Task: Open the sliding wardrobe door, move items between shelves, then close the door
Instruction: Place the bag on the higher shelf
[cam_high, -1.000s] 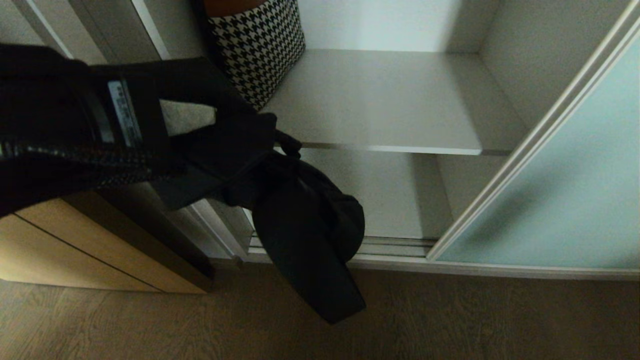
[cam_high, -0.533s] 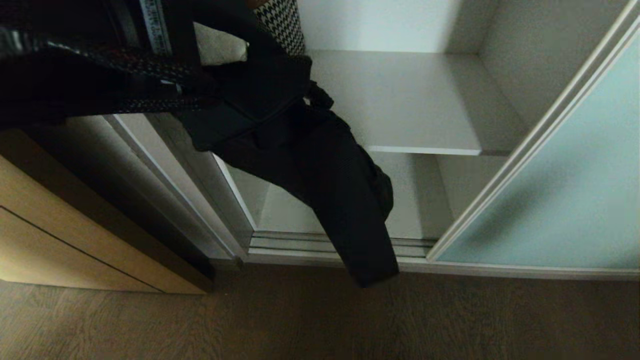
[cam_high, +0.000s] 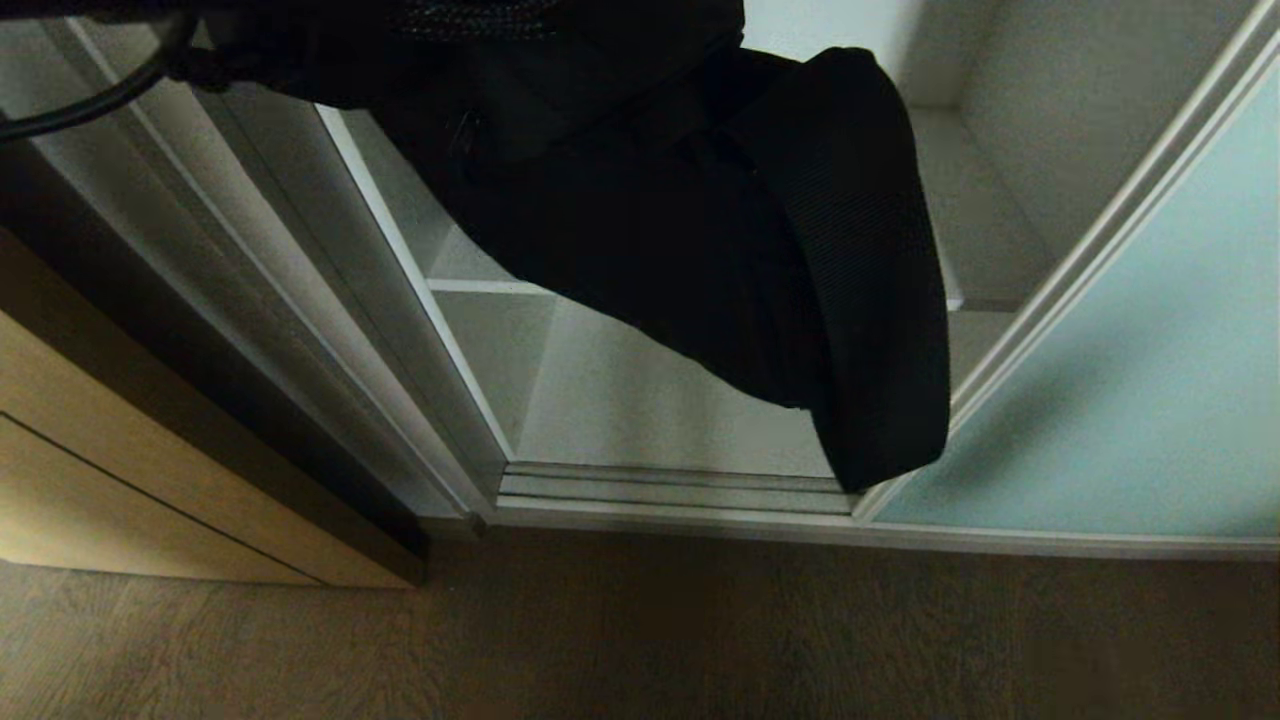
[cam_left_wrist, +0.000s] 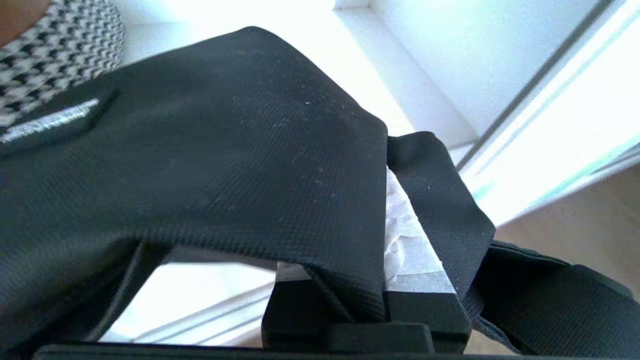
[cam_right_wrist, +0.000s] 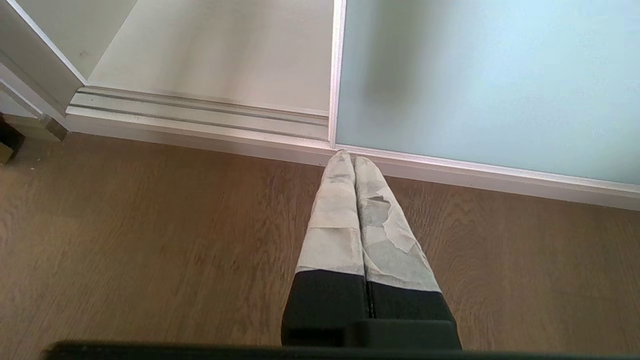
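The floppy black bag hangs high in the open wardrobe, in front of the middle shelf and above the bottom shelf. In the head view the left arm enters from the top left, its fingers hidden behind the fabric. In the left wrist view my left gripper is shut on a fold of the bag, with one taped finger showing. The sliding wardrobe door stands slid open to the right. My right gripper is shut and empty, low over the floor at the door's bottom corner.
A houndstooth bag sits on the shelf beyond the black bag. A light wood cabinet stands left of the wardrobe. The door track runs along the wardrobe's foot, with wooden floor in front.
My left arm has lifted the black bag up and to the right, from low at the wardrobe's foot to in front of the middle shelf. The houndstooth bag is now hidden in the head view.
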